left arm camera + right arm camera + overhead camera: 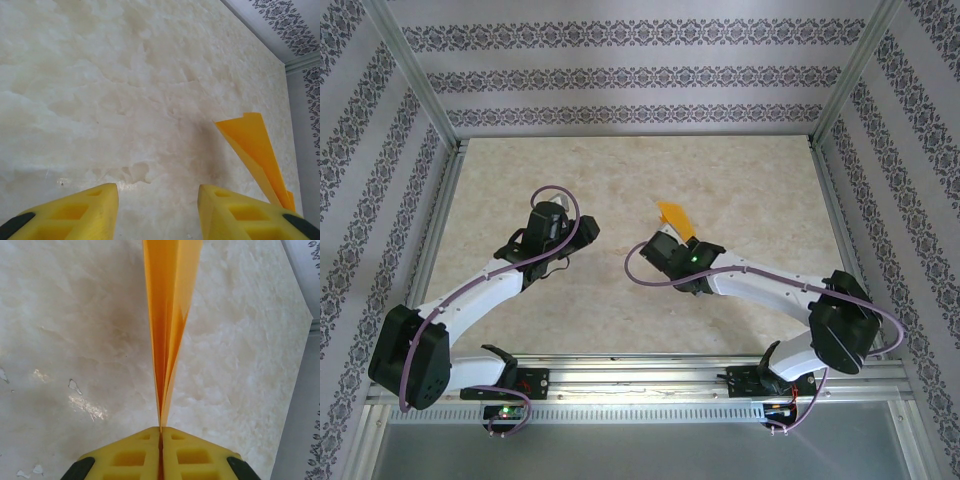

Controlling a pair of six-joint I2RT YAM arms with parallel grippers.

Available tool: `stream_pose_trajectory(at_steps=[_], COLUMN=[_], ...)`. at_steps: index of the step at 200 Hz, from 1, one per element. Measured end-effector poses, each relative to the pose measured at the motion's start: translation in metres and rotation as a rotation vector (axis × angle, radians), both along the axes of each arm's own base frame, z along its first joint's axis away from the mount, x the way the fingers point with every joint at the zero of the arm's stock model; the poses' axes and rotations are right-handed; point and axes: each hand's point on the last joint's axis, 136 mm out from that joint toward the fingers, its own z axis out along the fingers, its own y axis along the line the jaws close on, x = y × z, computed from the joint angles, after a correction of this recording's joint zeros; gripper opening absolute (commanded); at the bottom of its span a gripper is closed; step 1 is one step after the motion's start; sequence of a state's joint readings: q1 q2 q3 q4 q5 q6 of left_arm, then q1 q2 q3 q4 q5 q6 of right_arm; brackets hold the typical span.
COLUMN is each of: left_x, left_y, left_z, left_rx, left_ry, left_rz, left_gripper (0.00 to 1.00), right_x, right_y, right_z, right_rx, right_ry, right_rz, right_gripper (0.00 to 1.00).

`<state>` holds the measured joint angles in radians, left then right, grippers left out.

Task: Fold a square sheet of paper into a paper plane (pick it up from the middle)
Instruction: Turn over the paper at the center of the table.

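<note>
The orange-yellow paper plane (pixel 170 315) is folded into a slim pointed shape and stands on edge, pinched between the shut yellow fingers of my right gripper (pixel 161 429). In the top view the paper plane (pixel 676 217) sticks out past the right gripper (pixel 678 240) toward the far side of the table. My left gripper (pixel 157 200) is open above bare table, nothing between its fingers. In the left wrist view the paper plane (pixel 252 147) rises at the right, apart from the fingers. From above, the left gripper (pixel 552 218) sits to the left of the plane.
A marble-patterned tabletop (pixel 620 180) is boxed in by a metal frame (pixel 420 90) and patterned walls. A metal rail (pixel 640 372) runs along the near edge by both arm bases.
</note>
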<state>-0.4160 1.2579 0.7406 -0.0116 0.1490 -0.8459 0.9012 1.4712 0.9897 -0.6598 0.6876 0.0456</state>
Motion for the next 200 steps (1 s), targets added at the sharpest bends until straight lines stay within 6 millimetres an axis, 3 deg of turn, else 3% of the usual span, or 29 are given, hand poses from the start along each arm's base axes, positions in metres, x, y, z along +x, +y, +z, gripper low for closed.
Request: stream_pose_trajectory(at_steps=[35, 72, 107, 161, 187, 200], left_x=[-0.003, -0.002, -0.002, -0.003, -0.003, -0.003], left_y=[0.002, 0.005, 0.007, 0.007, 0.007, 0.007], left_z=[-0.006, -0.005, -0.004, -0.006, -0.006, -0.006], left_rx=[0.006, 0.005, 0.004, 0.006, 0.006, 0.004], left_ry=[0.013, 0.007, 0.005, 0.009, 0.009, 0.01], left_rz=[0.001, 0.011, 0.016, 0.016, 0.016, 0.013], left_gripper=[0.46, 0.47, 0.47, 0.47, 0.47, 0.46], right_x=[-0.004, -0.023, -0.038, -0.065, -0.07, -0.063], right_y=[0.003, 0.035, 0.06, 0.098, 0.112, 0.112], right_z=[-0.022, -0.048, -0.055, -0.067, -0.051, -0.039], right_rx=[-0.071, -0.138, -0.1, 0.134, 0.353, 0.501], right_ry=[0.056, 0.13, 0.184, 0.36, 0.425, 0.444], right_rz=[0.026, 0.16, 0.239, 0.315, 0.31, 0.259], right_gripper=[0.08, 0.1, 0.17, 0.32, 0.4, 0.39])
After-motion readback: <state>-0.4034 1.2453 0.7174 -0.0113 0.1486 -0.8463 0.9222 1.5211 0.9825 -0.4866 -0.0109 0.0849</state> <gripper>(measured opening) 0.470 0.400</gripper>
